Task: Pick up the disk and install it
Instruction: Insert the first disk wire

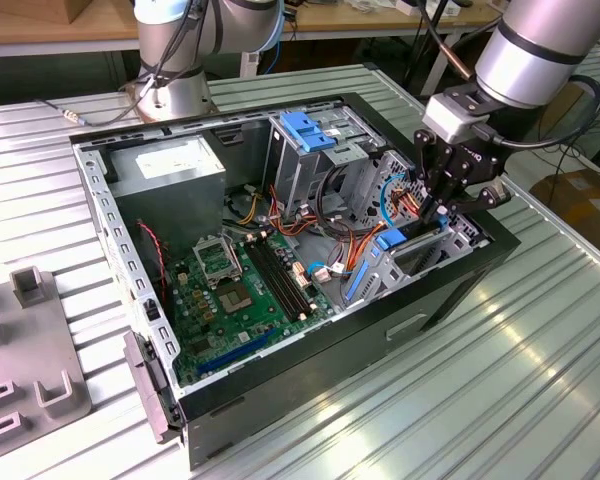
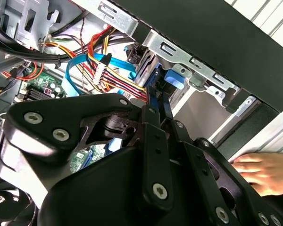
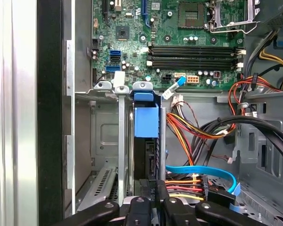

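The disk [image 3: 146,122], edged by its bright blue carrier frame, stands on edge in the drive bay at the corner of the open computer case [image 1: 460,290], on the exterior view's right. Its blue end tab [image 2: 176,78] sits just under the bay's metal rail. In the exterior view the same tab [image 1: 391,239] shows at the bay's mouth. My gripper [image 1: 430,212] reaches down into the case over this bay. Its black fingers [image 2: 153,117] are drawn close together on the disk's near end, and the gripper [image 3: 151,200] hides that end in the first wrist view.
Red, yellow and blue cables [image 3: 198,181] run right beside the bay. A metal cage with a blue top [image 1: 305,130] stands further back in the case, with the motherboard [image 1: 230,285] on its floor. A person's hand [image 2: 262,172] rests outside the case wall. A grey fixture [image 1: 30,340] lies at the exterior view's left.
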Tool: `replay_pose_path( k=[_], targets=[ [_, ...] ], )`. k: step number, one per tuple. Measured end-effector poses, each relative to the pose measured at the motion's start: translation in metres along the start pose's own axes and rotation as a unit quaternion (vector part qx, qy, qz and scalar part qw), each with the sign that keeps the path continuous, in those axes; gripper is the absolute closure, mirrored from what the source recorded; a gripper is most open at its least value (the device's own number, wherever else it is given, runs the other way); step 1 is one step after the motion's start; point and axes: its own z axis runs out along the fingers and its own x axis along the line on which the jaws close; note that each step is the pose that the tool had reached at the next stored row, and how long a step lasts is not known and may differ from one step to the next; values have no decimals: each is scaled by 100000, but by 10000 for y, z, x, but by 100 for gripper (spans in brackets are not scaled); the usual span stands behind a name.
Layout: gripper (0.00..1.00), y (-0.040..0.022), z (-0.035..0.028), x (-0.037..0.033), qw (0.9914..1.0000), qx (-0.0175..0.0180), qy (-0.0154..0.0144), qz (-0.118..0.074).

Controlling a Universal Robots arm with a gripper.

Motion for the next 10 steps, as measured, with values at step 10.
replay_pose_path(
  k=[10],
  targets=[
    [83,0,-31,0,99999,0,-349,11]
  ],
)
